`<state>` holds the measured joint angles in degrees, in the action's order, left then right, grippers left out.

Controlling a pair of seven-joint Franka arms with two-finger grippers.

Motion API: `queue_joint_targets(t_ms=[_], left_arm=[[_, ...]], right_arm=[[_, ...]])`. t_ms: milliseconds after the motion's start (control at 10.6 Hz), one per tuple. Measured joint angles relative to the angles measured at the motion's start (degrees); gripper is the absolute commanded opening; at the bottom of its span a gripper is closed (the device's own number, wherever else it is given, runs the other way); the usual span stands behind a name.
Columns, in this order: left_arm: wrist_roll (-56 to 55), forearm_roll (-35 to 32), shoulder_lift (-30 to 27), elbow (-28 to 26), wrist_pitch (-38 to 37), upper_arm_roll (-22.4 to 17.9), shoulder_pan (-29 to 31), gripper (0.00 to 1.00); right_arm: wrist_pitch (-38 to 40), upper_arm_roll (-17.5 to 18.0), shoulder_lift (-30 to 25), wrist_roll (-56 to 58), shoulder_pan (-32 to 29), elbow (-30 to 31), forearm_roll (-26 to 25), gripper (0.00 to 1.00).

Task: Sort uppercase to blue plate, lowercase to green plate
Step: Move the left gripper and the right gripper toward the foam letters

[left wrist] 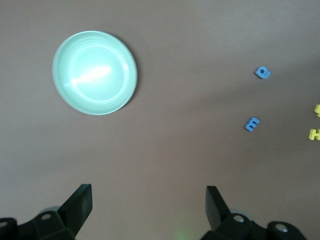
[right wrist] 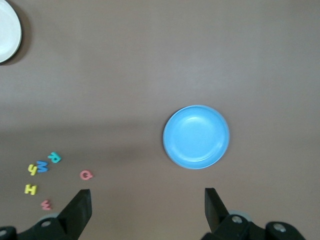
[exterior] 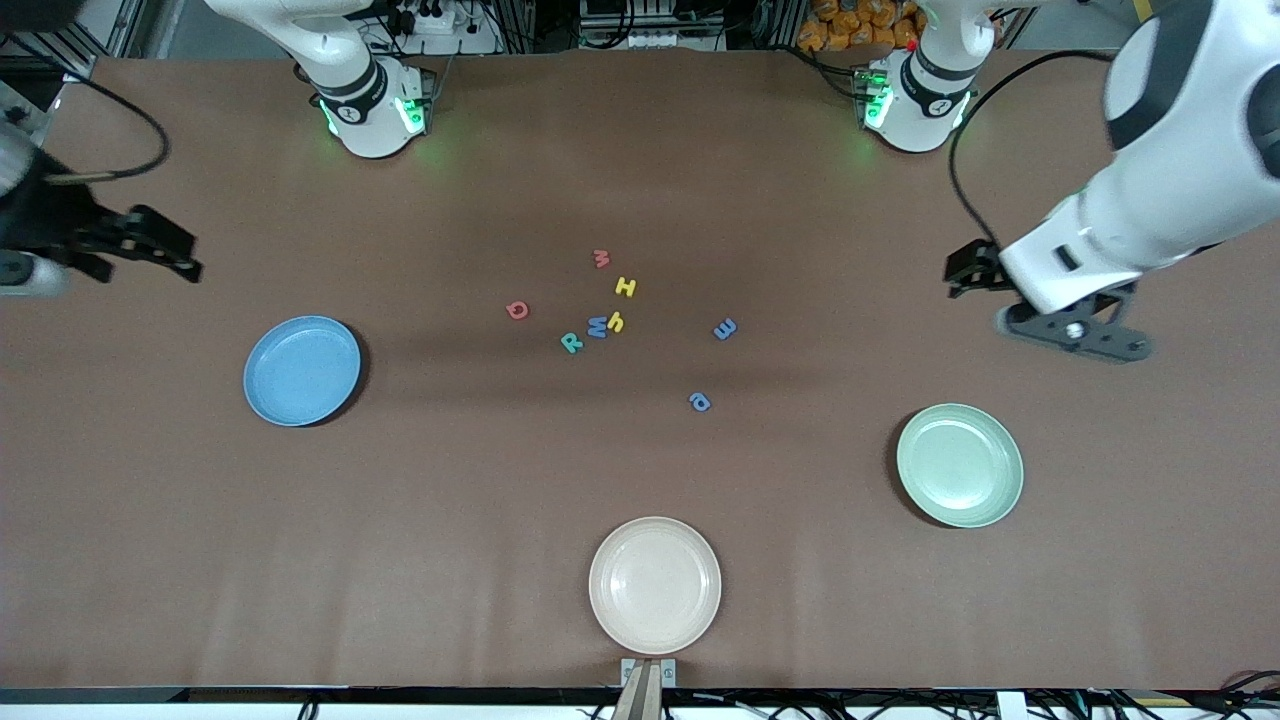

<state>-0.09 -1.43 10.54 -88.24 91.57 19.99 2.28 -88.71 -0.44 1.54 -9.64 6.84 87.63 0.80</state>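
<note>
We see the right gripper (exterior: 165, 250) only partly at the front view's left edge, its arm mostly cut off; in the right wrist view its fingers (right wrist: 80, 207) stand wide apart over bare table. The left gripper (exterior: 1075, 335) hangs at the right of the frame over bare table, and its fingers (left wrist: 82, 200) are likewise spread with nothing between them.

All eight letters lie loose in the middle of the frame: red w (exterior: 601, 258) highest, yellow H (exterior: 625, 288) below it, red a (exterior: 517, 310) apart — toward the right arm's end. Teal R (exterior: 572, 342), blue M (exterior: 597, 327) and yellow h (exterior: 616, 322) crowd together, touching or nearly so; we cannot tell which. Blue m (exterior: 725, 329) and blue a (exterior: 700, 402) sit toward the left arm's end.

The blue plate (exterior: 285, 395) at mid-left and green plate (exterior: 985, 500) at lower right hold nothing. A cream plate (exterior: 655, 620) sits at bottom centre. The table (exterior: 450, 500) is plain brown — with cables and clutter along the top edge.
</note>
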Motion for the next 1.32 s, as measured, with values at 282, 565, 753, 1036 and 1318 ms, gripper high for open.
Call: queue_joint_targets(t_ms=[282, 565, 753, 1036, 1318], left_arm=[[-0.37, 0.00, 0.65, -6.24, 5.83, 5.37, -0.14, 1.00], [-1.10, 0.00, 1.42, -14.75, 16.08, 9.06, -0.22, 1.00], [-1.19, 0.00, 3.79, -18.00, 21.76, 11.08, -0.27, 1.00], [-1.27, -0.03, 6.43, -24.07, 32.42, 12.27, -2.80, 1.00], [-6.65, -2.99, 8.05, -28.61, 37.81, 12.53, -7.19, 1.00]], right_arm=[[-3.07, 0.11, 0.23, -9.14, 5.79, 5.03, 0.00, 1.00], [-13.72, 0.10, 0.62, -14.46, 9.47, 13.82, 0.04, 1.00], [-21.23, 0.15, 0.85, -17.41, 12.05, 20.36, 0.04, 1.00], [-29.17, 0.15, 1.57, -20.62, 15.26, 28.23, 0.04, 1.00], [-35.21, 0.16, 4.76, -22.41, 18.50, 33.70, 0.08, 1.00]])
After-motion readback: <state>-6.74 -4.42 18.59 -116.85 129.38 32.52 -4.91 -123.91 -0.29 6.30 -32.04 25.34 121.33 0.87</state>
